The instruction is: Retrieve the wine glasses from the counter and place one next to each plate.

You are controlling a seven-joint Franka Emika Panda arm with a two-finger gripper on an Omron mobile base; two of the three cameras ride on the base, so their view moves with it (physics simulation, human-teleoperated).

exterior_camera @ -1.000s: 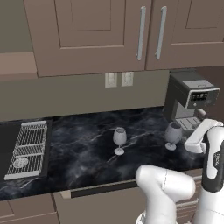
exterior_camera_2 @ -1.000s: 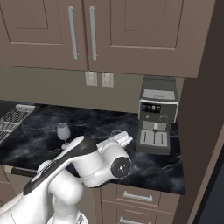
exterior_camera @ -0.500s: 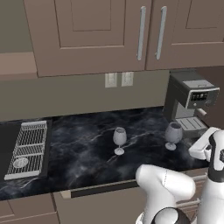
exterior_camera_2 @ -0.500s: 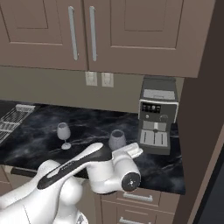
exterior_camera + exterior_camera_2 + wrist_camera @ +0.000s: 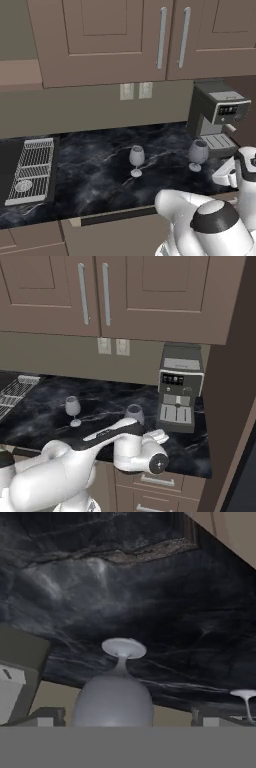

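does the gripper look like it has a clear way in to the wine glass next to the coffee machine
Probably yes. The right wine glass stands free on the counter, apart from the coffee machine and the other glass. In the hand view it sits centred just ahead, with nothing between. The gripper is open.

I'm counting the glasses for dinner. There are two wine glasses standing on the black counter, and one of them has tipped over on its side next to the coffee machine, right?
Not quite. Both wine glasses stand upright on the counter. The left base view shows the one near the coffee machine, the right glass, on its foot, like the left glass. Nothing has tipped over.
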